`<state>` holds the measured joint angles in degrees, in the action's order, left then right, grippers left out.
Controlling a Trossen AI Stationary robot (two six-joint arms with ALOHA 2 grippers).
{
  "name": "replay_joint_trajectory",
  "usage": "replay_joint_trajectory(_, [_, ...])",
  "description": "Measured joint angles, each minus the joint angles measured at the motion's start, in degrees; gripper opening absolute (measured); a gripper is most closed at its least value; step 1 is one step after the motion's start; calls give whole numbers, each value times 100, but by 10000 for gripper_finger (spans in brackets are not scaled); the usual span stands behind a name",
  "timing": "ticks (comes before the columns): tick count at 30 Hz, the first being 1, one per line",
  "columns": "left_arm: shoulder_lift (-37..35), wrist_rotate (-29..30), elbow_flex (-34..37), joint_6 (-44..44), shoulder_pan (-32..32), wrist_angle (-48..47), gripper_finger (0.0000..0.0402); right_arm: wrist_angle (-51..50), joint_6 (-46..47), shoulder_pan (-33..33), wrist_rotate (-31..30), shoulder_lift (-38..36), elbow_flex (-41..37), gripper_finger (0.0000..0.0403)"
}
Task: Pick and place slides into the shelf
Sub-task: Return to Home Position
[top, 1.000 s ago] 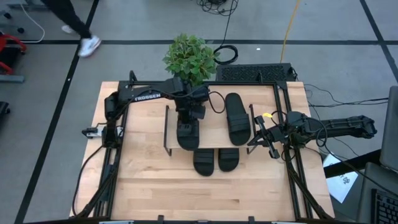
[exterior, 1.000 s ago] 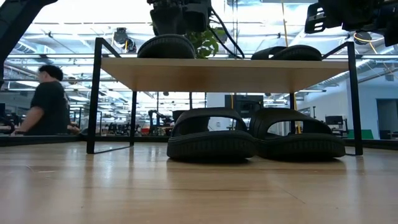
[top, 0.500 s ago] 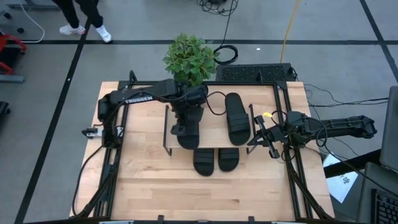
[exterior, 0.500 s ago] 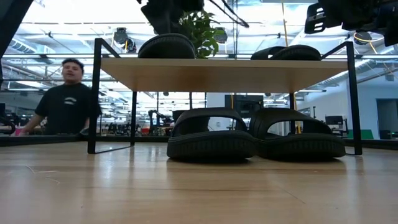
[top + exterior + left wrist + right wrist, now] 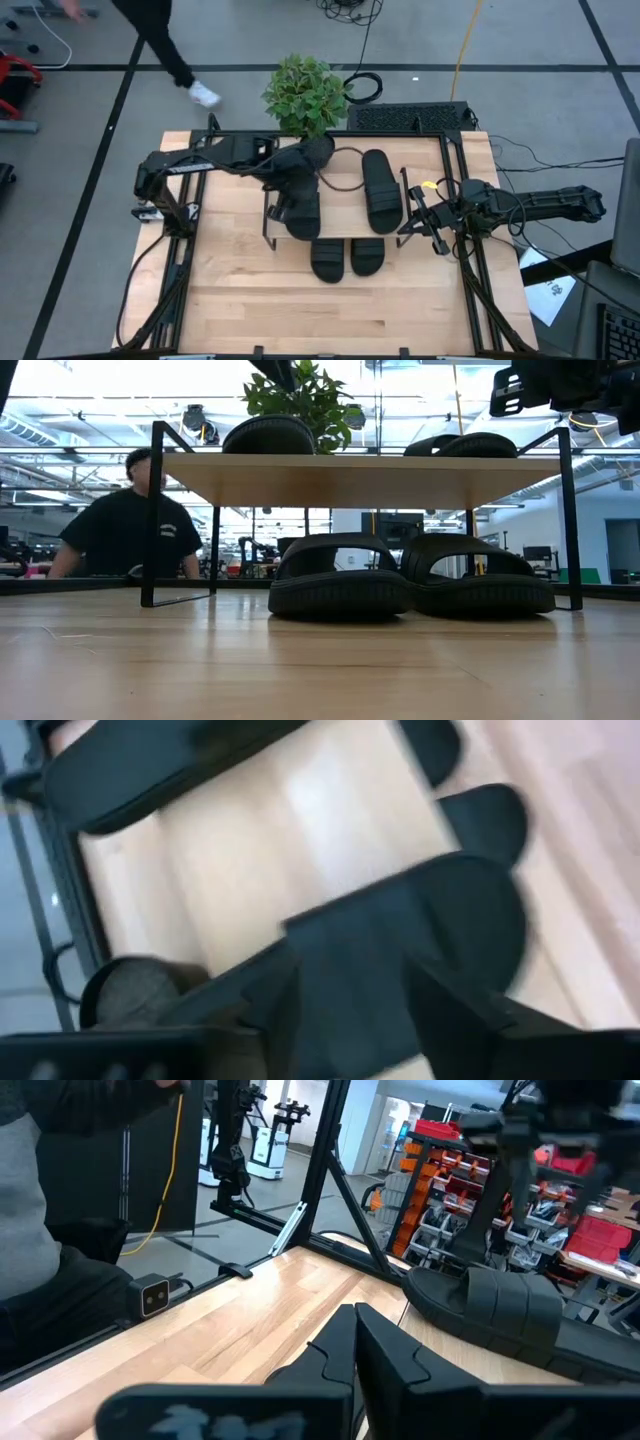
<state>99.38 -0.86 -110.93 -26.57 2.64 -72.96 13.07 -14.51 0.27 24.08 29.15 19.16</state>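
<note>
Three of the four slides [image 5: 383, 190] look placed, leaving the shelf's 9 o'clock one to lay flat, I judge: two matte black, ribbed-strap slides lie on the shelf [image 5: 340, 215] plank, and two sit beneath it on the counter [image 5: 250, 290], poking out at its 6 o'clock edge. The left pincer [image 5: 284, 208] hovers released over the 9 o'clock slide; the right pincer [image 5: 415, 224] waits clenched, empty, off the shelf's 3 o'clock end.

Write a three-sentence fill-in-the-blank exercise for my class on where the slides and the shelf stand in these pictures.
On top of the shelf lie ____ slides. Two more slides rest on the table, directly ____ the shelf's plank. The leafy green thing standing behind the shelf is a ____.
Missing words: two; under; plant.
</note>
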Motion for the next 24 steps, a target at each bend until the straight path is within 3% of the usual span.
replay_joint_trajectory(5, [-327,-57,212,-6,-465,28,90,-72,-25,0,2,6,0,0])
replay_joint_trajectory(10, [-642,-367,889,240,-813,832,12,-192,-119,-2,2,49,0,0])
replay_joint_trajectory(16, [-709,-1709,2080,777,-884,1845,17,-219,34,0,171,183,0,0])
replay_joint_trajectory(20, [-697,-1791,3073,225,-960,3410,5,203,396,0,319,387,-173,0])
replay_joint_trajectory(24, [-700,-1737,3585,-221,-949,5099,4,1223,166,0,289,603,-445,0])
